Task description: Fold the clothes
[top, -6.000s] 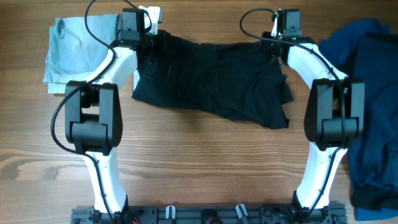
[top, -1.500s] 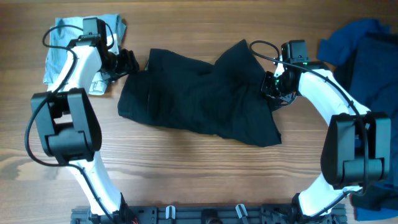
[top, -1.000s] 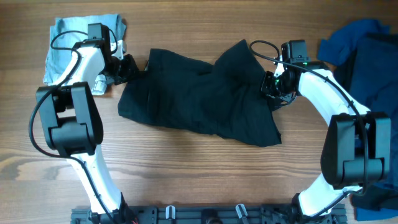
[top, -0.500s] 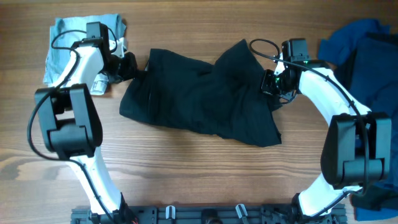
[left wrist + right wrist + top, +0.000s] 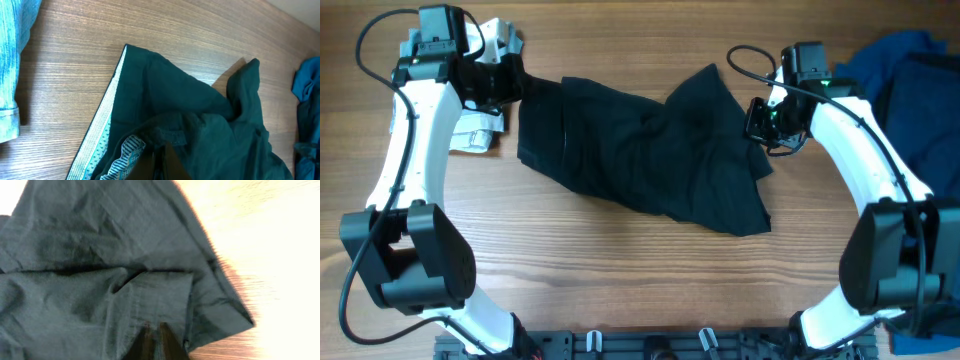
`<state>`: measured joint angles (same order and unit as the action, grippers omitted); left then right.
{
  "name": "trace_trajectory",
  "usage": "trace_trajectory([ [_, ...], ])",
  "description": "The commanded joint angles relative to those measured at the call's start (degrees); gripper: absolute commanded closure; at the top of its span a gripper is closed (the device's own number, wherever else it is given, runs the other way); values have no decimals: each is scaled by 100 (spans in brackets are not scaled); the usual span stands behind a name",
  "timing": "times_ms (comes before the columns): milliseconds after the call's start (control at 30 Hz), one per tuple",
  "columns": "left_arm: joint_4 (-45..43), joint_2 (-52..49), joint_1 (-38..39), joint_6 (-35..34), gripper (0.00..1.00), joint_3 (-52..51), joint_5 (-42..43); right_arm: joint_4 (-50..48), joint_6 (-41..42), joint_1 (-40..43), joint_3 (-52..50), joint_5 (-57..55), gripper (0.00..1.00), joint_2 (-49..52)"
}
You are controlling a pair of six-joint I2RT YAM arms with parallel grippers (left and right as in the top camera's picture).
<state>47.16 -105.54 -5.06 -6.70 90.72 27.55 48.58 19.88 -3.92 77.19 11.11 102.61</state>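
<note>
Left gripper clamps the left end of the black wide-legged fabric shorts near the wooden worktop's far edge. Right gripper hovers narrow above their right end, grip unclear.

A robot test bench rather than anyone's home, from where I stand.
A white-and-black left arm and right arm stand on a black rail along the near edge of a bare wood-grain tabletop, with black shorts and a dark blue heap laid out.
</note>
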Motion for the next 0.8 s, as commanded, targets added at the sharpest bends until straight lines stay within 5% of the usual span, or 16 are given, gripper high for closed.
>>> trace_trajectory([
  [0, 24, 20, -31, 48, 96, 63, 96, -37, 92, -13, 52, -459, 66, -76],
  [467, 26, 20, -31, 48, 96, 63, 96, -876, 297, -24, -339, 101, 57, 1143],
  [500, 28, 20, -31, 48, 96, 63, 96, -874, 271, -24, -339, 153, 59, 1207],
  [600, 26, 20, -31, 48, 96, 63, 94, -868, 258, -24, -317, 166, 96, 1172],
  [767, 24, 20, -31, 48, 96, 63, 92, -839, 238, -13, -142, 164, 96, 765],
])
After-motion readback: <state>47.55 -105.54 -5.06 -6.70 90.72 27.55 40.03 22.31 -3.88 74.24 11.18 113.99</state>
